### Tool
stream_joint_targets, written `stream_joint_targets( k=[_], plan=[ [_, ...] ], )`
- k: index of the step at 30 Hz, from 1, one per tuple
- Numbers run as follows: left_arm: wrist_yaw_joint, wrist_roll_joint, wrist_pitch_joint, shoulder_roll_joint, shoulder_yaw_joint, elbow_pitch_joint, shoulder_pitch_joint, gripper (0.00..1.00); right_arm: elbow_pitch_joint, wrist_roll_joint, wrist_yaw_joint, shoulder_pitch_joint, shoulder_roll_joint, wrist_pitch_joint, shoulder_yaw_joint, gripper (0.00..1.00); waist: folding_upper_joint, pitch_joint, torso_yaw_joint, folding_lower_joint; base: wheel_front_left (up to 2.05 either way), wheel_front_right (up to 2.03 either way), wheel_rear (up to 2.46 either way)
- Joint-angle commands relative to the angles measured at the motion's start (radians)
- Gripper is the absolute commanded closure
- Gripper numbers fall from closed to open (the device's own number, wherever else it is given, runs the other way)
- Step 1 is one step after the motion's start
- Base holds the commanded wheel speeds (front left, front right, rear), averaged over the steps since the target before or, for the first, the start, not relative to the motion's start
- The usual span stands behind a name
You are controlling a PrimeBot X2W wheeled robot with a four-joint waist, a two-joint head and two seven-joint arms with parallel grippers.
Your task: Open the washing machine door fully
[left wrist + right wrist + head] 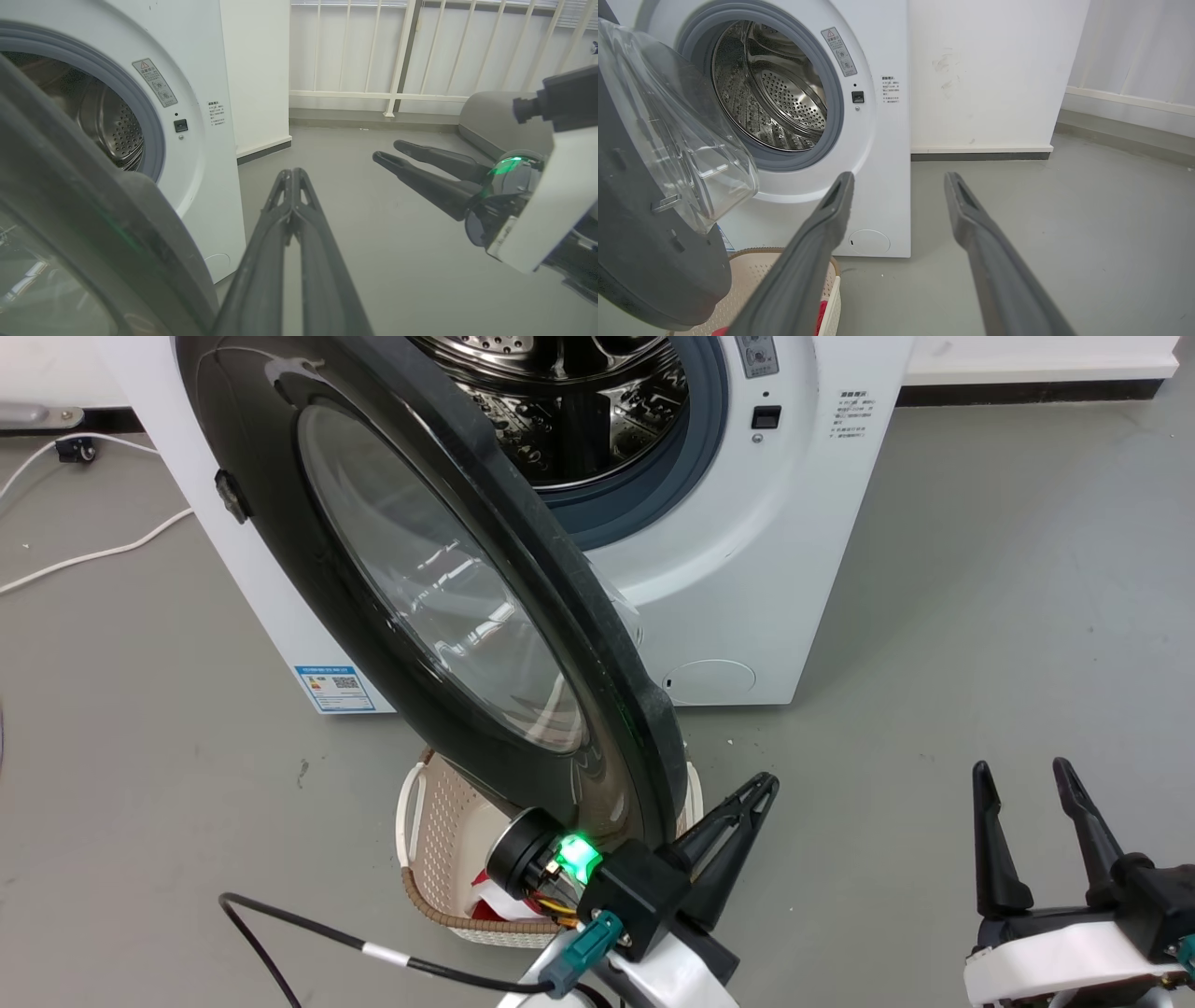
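The washing machine door (439,579) stands swung out from the washing machine (766,569). In the head view its black frame runs from 11 o'clock down toward 6 o'clock, and the steel drum (579,411) lies uncovered at 12 o'clock. The low edge of the door hangs over a cream laundry basket (434,831) at 7 o'clock, with something red inside it.

The left gripper (761,789) is at 5 o'clock, just beside that low edge. Its two fingers (271,228) are pressed together with nothing between them. In the left wrist view the door frame is close at 9 o'clock, but I cannot tell if they touch it. The right gripper (1022,773) is at 4 o'clock, well apart from the door, with fingers spread wide and empty.

A white cable (93,555) lies on the grey floor (980,616) at 9 o'clock.
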Motion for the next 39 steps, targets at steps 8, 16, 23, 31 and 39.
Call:
stream_joint_targets(
  k=[8, 16, 23, 31, 39],
  plan=[
    [0.038, -0.032, -0.037, -0.008, 0.02, 0.113, -0.076, 1.0, 0.015, 0.005, 0.0, -0.025, 0.003, -0.003, 0.023, 0.0, -0.0001, 0.01, -0.019, -0.0001, 0.0, 0.0, 0.0],
    [0.091, -0.062, -0.062, -0.011, 0.031, 0.188, -0.146, 1.0, 0.022, 0.009, 0.0, -0.031, 0.003, -0.004, 0.027, 0.0, -0.0001, 0.022, -0.036, -0.0001, 0.0, 0.0, 0.0],
    [0.126, -0.088, -0.08, -0.009, 0.033, 0.243, -0.186, 1.0, 0.033, 0.015, 0.0, -0.033, 0.004, -0.002, 0.032, 0.0, -0.0001, 0.02, -0.039, -0.0001, 0.0, 0.0, 0.0],
    [0.167, -0.108, -0.08, -0.006, 0.028, 0.268, -0.19, 1.0, 0.038, 0.023, 0.0, -0.032, 0.004, -0.003, 0.035, 0.0, -0.0001, 0.017, -0.039, -0.0001, 0.0, 0.0, 0.0],
    [0.228, -0.118, -0.065, 0.043, 0.064, 0.193, -0.107, 1.0, 0.044, 0.029, 0.0, -0.024, 0.004, -0.006, 0.032, 0.0, -0.0001, 0.006, -0.034, -0.0001, 0.0, 0.0, 0.0]
  ],
)
